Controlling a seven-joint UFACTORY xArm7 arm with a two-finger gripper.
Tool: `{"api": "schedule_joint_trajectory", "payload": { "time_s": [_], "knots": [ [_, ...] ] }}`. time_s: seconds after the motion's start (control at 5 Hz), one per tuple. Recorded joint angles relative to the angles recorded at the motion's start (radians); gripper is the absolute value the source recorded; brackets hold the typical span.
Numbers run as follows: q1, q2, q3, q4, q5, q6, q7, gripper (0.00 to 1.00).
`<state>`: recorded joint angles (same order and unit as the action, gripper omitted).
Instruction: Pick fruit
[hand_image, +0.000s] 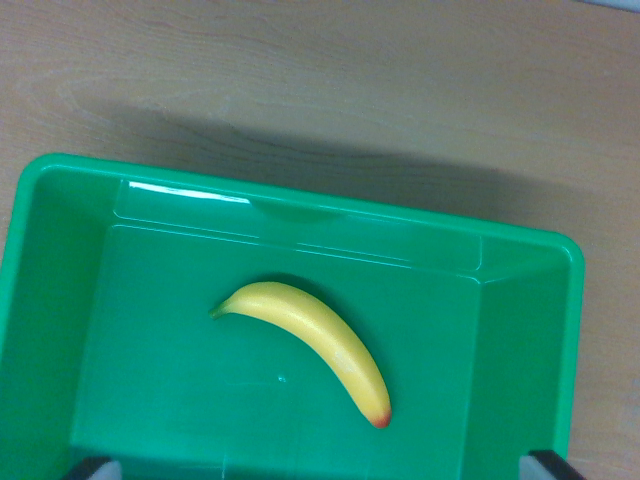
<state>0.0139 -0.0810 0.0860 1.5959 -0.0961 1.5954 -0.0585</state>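
We see a light wooden desk (330, 80) with a pale grain running across it from left to right. A soft, broad shadow (330, 165) lies over its middle. At the far right corner a sliver of a paler, bluish surface (618, 4) shows beyond the desk's edge.

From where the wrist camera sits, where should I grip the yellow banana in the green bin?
Grip the yellow curved banana at its thick middle, descending from straight above, jaws closing across its width. It lies flat and alone on the floor of the green plastic bin, clear of every wall, so both sides look reachable.
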Motion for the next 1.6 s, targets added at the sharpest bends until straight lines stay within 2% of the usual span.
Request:
{"api": "schedule_joint_trajectory", "payload": {
  "time_s": [0.2,0.4,0.6,0.8,1.0,1.2,1.4,1.6],
  "knots": [
    [-0.0007,0.006,-0.001,-0.008,0.0009,-0.013,-0.012,0.0],
    [-0.0007,0.006,-0.001,-0.008,0.0009,-0.013,-0.012,0.0],
    [-0.0018,0.014,-0.003,-0.021,0.0022,-0.031,-0.03,0.0],
    [-0.0018,0.014,-0.003,-0.021,0.0022,-0.031,-0.03,0.0],
    [-0.0031,0.025,-0.005,-0.036,0.0037,-0.054,-0.051,0.0],
    [-0.0031,0.025,-0.005,-0.036,0.0037,-0.054,-0.051,0.0],
    [-0.0045,0.037,-0.008,-0.053,0.0055,-0.08,-0.076,0.0],
    [-0.0045,0.037,-0.008,-0.053,0.0055,-0.08,-0.076,0.0]
  ]
}}
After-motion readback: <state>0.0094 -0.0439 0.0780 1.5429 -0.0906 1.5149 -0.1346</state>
